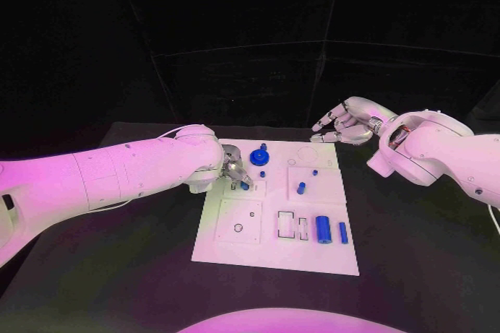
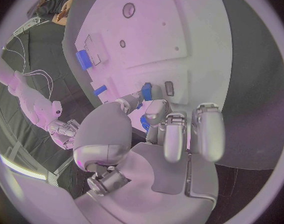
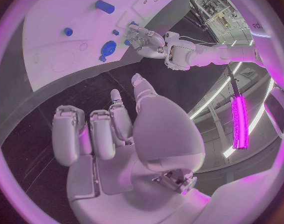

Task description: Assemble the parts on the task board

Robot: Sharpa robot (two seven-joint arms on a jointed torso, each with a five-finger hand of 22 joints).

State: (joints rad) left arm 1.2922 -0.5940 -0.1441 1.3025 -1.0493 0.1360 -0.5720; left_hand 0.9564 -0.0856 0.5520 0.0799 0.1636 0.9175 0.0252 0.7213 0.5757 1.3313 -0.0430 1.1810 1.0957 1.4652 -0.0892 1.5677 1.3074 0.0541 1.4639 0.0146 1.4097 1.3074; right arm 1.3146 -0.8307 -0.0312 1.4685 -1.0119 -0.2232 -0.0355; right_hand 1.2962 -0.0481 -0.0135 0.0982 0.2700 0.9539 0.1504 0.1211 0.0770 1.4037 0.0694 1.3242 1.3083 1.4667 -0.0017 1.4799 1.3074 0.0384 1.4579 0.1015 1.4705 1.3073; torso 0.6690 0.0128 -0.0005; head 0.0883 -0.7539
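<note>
- Desk (image 1: 417, 253): we see a black surface carrying the task board, with both white arms reaching in over it.
- Task board (image 1: 266, 250): a white plate at the middle of the desk, lying flat, with shallow cut-outs and recessed square panels.
- Left robot hand (image 1: 233, 168): we find it over the board's far left part, fingers bent down onto the plate. In the left wrist view its fingertips (image 2: 156, 109) close around a small blue part (image 2: 146, 90) that sits on the board surface; we read this as a grip on that part.
- Right robot hand (image 1: 349, 122): it hangs above the desk just beyond the board's far right corner, touching nothing. Fingers loosely curved and apart, nothing held.
- Blue round part (image 1: 259, 157): stands near the board's far edge, just beside the left robot hand.
- Blue cylinder (image 1: 323, 230): lies on the board's near right part, next to a thinner blue bar (image 1: 343, 232).
- Small blue peg (image 1: 301, 188): stands in the right middle panel; a tinier blue piece (image 1: 315, 172) sits just beyond it.
</note>
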